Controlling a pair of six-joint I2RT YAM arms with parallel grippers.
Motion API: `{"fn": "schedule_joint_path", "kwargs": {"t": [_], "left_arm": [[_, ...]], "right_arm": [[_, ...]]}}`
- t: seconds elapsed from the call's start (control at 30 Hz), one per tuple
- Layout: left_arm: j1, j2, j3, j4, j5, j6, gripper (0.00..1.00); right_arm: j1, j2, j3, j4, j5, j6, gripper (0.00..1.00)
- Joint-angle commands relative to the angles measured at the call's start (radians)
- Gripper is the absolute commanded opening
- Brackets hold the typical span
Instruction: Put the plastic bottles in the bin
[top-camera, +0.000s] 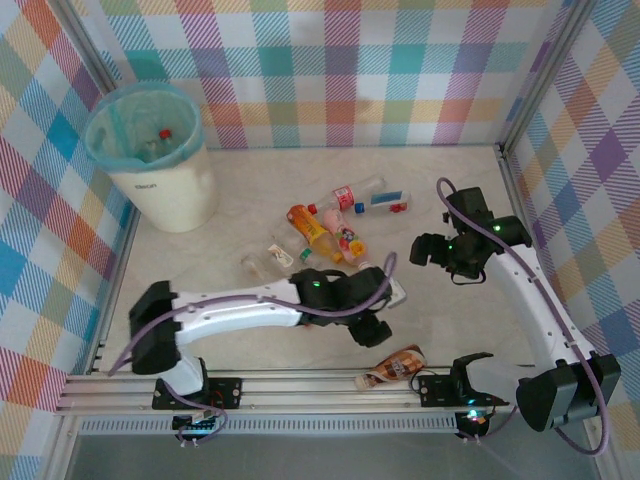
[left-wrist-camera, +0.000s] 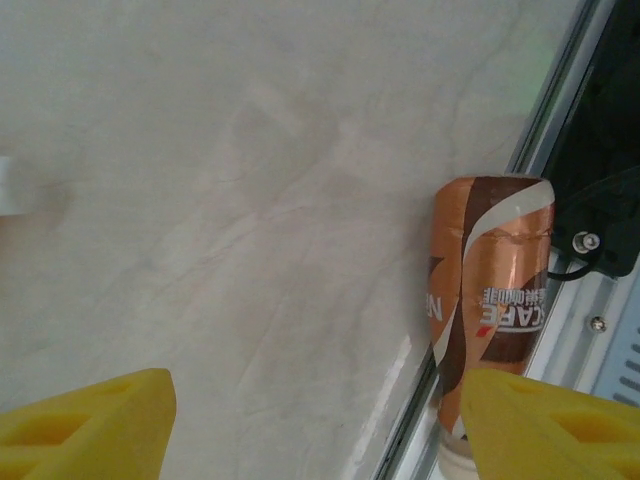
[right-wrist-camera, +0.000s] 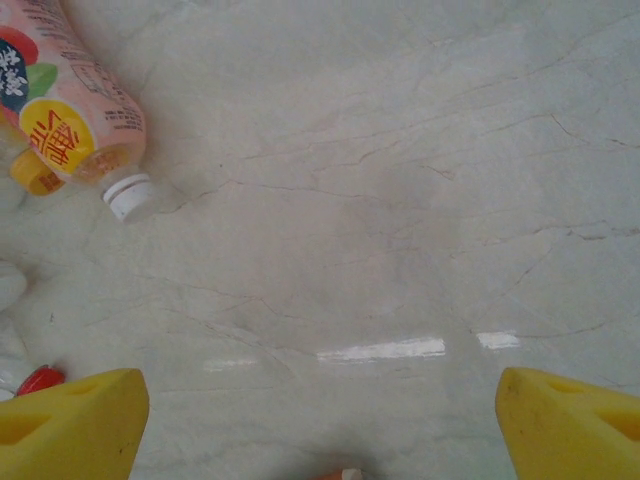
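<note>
The bin (top-camera: 165, 190), cream with a teal liner, stands at the far left and holds a bottle with a red cap (top-camera: 165, 133). Several plastic bottles lie mid-table: an orange one (top-camera: 311, 230), a clear red-labelled one (top-camera: 354, 192) and a clear one (top-camera: 264, 263). A brown-labelled bottle (top-camera: 392, 366) (left-wrist-camera: 490, 300) lies against the front rail. My left gripper (top-camera: 378, 328) (left-wrist-camera: 315, 430) is moving fast, open, well above it, the right fingertip (left-wrist-camera: 550, 425) overlapping its neck end. My right gripper (top-camera: 432, 250) (right-wrist-camera: 320, 430) is open over bare table, right of a pink-labelled bottle (right-wrist-camera: 75, 110).
The aluminium front rail (left-wrist-camera: 560, 110) runs close beside the brown-labelled bottle. The red part of a clear bottle lies by the right gripper's left fingertip. Plaid walls (top-camera: 350, 70) enclose the table on three sides.
</note>
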Motion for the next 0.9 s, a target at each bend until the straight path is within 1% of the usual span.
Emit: {"fn": "schedule_joint_path", "kwargs": {"t": [0.0, 0.13, 0.23, 0.33, 0.53, 0.73, 0.87], "left_arm": [[-0.029, 0.070, 0.070, 0.029, 0.019, -0.042, 0.76], [-0.034, 0.153, 0.092, 0.016, 0.003, -0.055, 0.76], [-0.040, 0.188, 0.109, 0.012, 0.045, -0.055, 0.76], [-0.066, 0.212, 0.126, 0.010, 0.110, -0.008, 0.76], [-0.078, 0.268, 0.188, -0.038, 0.165, 0.049, 0.77], [-0.075, 0.344, 0.311, -0.156, 0.203, 0.090, 0.78], [-0.059, 0.396, 0.382, -0.225, 0.249, 0.087, 0.78]], "right_arm": [[-0.013, -0.024, -0.019, 0.011, -0.020, -0.015, 0.90], [-0.034, -0.046, -0.020, 0.009, -0.004, -0.024, 0.90], [-0.051, -0.063, -0.014, 0.009, 0.003, -0.032, 0.90], [-0.064, -0.074, -0.011, 0.010, 0.011, -0.045, 0.90], [-0.084, -0.084, -0.007, 0.014, 0.014, -0.064, 0.90], [-0.095, -0.097, -0.002, 0.017, 0.014, -0.072, 0.89], [-0.101, -0.109, 0.009, 0.018, 0.020, -0.074, 0.89]]}}
